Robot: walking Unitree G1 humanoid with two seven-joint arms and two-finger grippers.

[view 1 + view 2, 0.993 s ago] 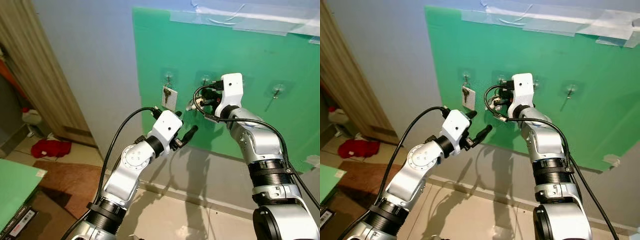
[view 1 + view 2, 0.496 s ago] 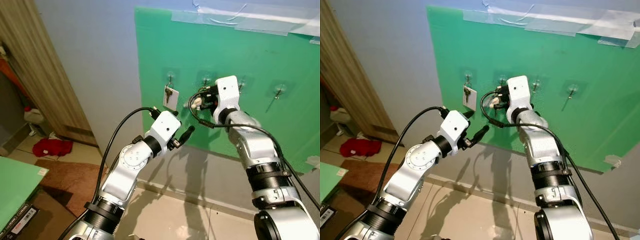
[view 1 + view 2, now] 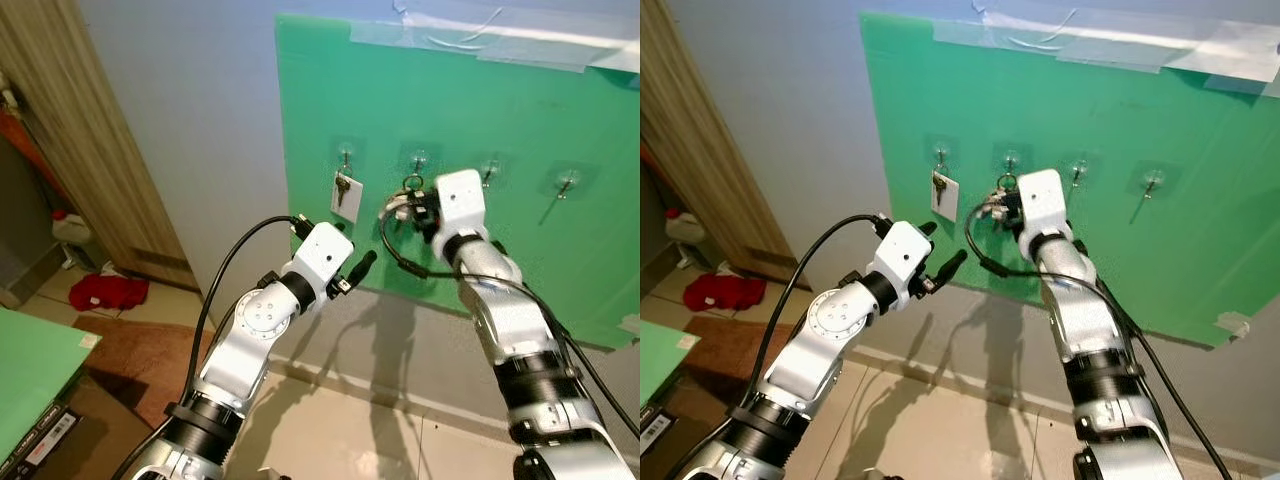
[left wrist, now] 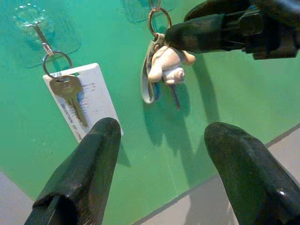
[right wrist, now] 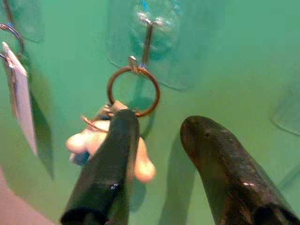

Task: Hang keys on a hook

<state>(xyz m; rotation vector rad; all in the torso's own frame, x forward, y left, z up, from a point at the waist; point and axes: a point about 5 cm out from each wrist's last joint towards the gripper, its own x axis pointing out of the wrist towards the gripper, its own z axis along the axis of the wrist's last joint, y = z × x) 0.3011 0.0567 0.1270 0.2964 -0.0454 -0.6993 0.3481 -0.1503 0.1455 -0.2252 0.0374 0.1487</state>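
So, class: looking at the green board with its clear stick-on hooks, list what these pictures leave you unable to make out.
- Print on the white rectangular key tag: too small, left wrist view.
- Key blade under the cream figurine keychain: in shadow behind the charm.
- Metal ring on the second clear hook: its lower part hidden by a right gripper finger.

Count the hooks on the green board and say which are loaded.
4, in a row: leftmost hook holds a tagged key, second hook the toy keyring, third hook and fourth hook bare.
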